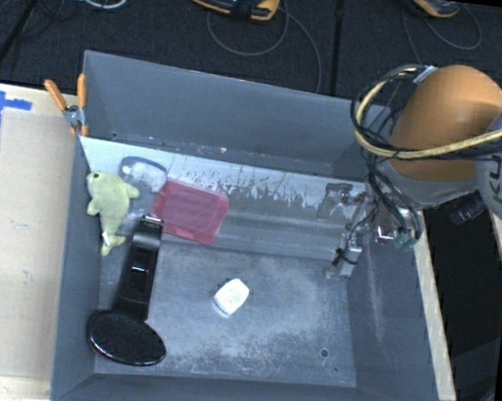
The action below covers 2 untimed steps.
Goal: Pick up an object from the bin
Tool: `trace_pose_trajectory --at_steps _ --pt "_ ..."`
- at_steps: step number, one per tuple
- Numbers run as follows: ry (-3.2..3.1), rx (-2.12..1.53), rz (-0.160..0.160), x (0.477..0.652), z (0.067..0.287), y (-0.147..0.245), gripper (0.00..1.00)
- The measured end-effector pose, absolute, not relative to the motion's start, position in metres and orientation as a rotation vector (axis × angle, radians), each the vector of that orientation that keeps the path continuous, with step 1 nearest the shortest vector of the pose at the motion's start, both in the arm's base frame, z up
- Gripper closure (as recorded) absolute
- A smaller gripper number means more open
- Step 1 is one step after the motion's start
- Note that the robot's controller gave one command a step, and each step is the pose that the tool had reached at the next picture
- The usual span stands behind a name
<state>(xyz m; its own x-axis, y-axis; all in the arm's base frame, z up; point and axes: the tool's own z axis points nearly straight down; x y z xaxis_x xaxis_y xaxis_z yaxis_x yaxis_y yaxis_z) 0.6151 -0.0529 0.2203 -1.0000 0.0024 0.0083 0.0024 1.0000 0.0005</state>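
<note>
Well to the view's left of the fingers (341, 266) lie all the loose things of the bin (380, 331), and none stands in their way. The nearest is a small white block (231, 296), left of the fingers and nearer the front wall, alone on the bare floor. Farther left are a pink pouch (191, 212), a green plush toy (108, 200), a clear plastic piece (144, 172) and a black brush (132, 306), bunched along the left wall.

The arm comes in from the right, its orange cover (445, 120) ringed with cables above the bin's back right corner. The fingers point down by the foot of the back wall, over bare floor. How far apart they stand I cannot tell; no thing shows between them.

One of each thing, five in all.
</note>
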Motion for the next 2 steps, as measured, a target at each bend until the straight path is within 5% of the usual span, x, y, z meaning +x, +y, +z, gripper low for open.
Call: trace_pose_trajectory --at_steps 1,2 --pt "-3.141 -0.002 0.000 0.616 0.225 -0.053 0.00" --pt "-3.134 0.204 -0.001 0.614 0.181 -0.034 0.00"
